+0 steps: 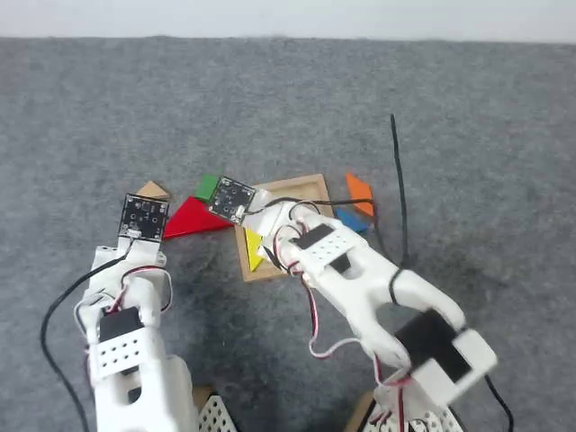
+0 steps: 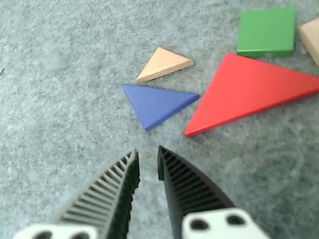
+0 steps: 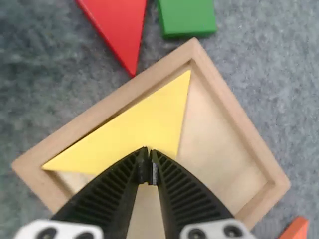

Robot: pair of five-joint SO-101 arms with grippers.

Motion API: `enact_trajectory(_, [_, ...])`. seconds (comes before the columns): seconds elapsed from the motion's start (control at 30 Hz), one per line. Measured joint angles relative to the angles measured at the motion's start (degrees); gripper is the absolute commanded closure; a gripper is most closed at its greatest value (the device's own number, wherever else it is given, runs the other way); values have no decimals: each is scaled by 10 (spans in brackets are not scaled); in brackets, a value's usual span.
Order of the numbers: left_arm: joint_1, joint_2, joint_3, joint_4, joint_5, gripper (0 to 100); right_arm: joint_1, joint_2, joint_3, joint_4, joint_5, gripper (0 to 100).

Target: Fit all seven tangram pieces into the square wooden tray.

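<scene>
The right gripper (image 3: 148, 160) hangs over the tray (image 3: 230, 107) with its jaws pressed together at the tips, holding nothing. They sit above the edge of the yellow triangle (image 3: 134, 124), which lies flat inside the tray along one wall; whether the tips touch it cannot be told. Just outside a tray corner lie the red triangle (image 3: 117, 22) and the green square (image 3: 187, 17), side by side on the grey mat (image 1: 468, 108). On the tray's other side, an orange piece (image 1: 359, 193) and a blue piece (image 1: 353, 220) lie close to the rim.

The left gripper (image 2: 147, 153) is above the mat with a narrow gap between its jaws, empty. Near its tips lies a blue triangle (image 2: 157, 102), with a tan triangle (image 2: 164, 64) just beyond it.
</scene>
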Motion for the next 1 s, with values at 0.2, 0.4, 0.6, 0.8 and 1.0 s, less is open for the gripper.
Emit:
enact_trajectory(0.2, [0, -3, 4, 0, 0, 927, 57, -135, 62, 0, -101, 977])
enact_trajectory(0.4, [0, -3, 4, 0, 0, 874, 120, -203, 124, -7, -186, 838])
enact_trajectory(0.6, [0, -3, 4, 0, 0, 863, 131, -138, 106, -49, -259, 864])
enact_trajectory(0.8, [0, -3, 4, 0, 0, 863, 132, -7, 27, -53, -261, 868])
enact_trajectory(1.0, [-1, -3, 4, 0, 29, 862, 139, 34, -27, -23, -261, 869])
